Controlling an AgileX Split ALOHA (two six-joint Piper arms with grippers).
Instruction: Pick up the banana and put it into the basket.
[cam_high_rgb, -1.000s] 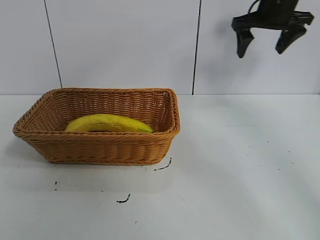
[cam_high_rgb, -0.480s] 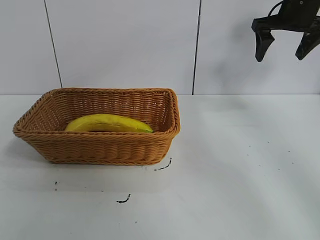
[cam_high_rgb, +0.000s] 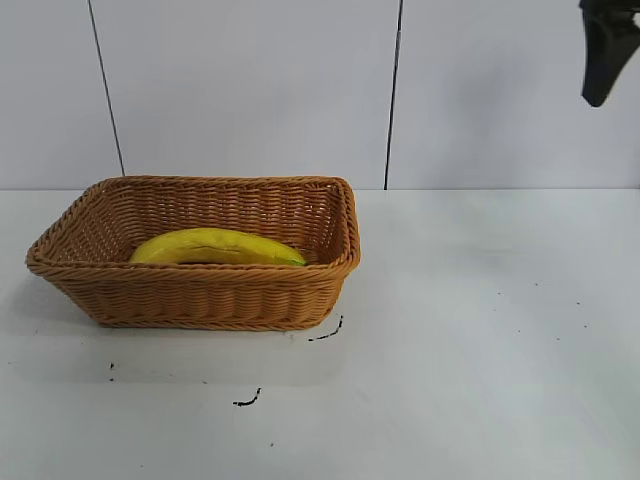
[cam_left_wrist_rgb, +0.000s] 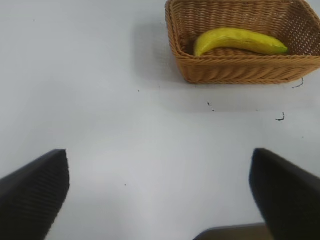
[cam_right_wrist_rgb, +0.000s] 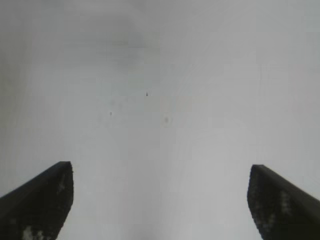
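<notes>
The yellow banana (cam_high_rgb: 217, 246) lies inside the orange-brown wicker basket (cam_high_rgb: 200, 295) on the left of the white table. It also shows in the left wrist view, the banana (cam_left_wrist_rgb: 239, 41) in the basket (cam_left_wrist_rgb: 235, 72). My right gripper (cam_right_wrist_rgb: 160, 170) is open and empty, high at the top right edge of the exterior view, where one black finger (cam_high_rgb: 603, 55) shows. My left gripper (cam_left_wrist_rgb: 160, 155) is open and empty over bare table, well away from the basket; it is out of the exterior view.
Small black marks lie on the table in front of the basket (cam_high_rgb: 248, 400) (cam_high_rgb: 328, 333). A white wall with dark vertical seams (cam_high_rgb: 393, 95) stands behind the table.
My right gripper has moved up and to the right, away from the basket, and is now mostly out of the exterior view. The banana and basket have not moved.
</notes>
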